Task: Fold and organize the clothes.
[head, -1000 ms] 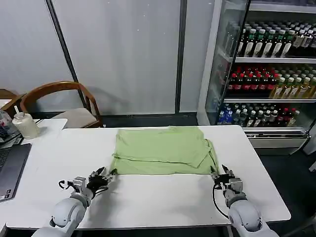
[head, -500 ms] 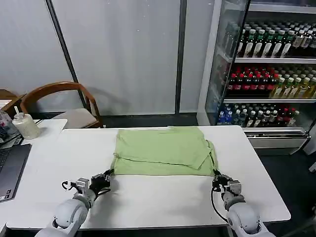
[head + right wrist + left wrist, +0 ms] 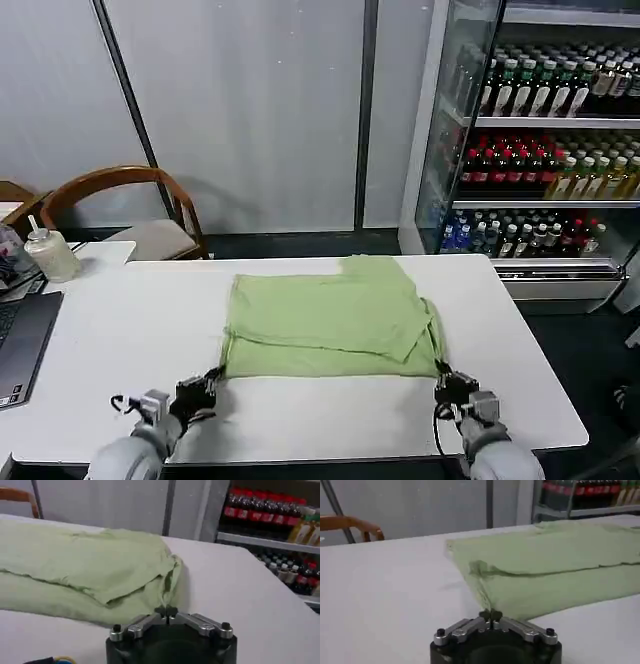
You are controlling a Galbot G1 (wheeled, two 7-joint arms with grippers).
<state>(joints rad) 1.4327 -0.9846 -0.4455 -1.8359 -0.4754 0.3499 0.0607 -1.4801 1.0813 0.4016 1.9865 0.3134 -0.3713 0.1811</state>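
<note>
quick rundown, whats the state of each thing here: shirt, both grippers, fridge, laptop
T-shirt: folded, lying flat on the white table, near corners pinched.
Left gripper: shut on the shirt's near left corner.
Right gripper: shut on the shirt's near right corner.
Drinks fridge: glass door shut, shelves stocked with bottles.
Laptop: open, keyboard showing at the table's left edge.

White table [image 3: 90,310], wood chair [image 3: 120,205], drinks fridge [image 3: 540,130] behind.

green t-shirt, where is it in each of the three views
Head view: T-shirt folded mid-table.
Left wrist view: across the upper right.
Right wrist view: across the left half.
Shared landmark: the drinks fridge, behind the shirt in all three.
</note>
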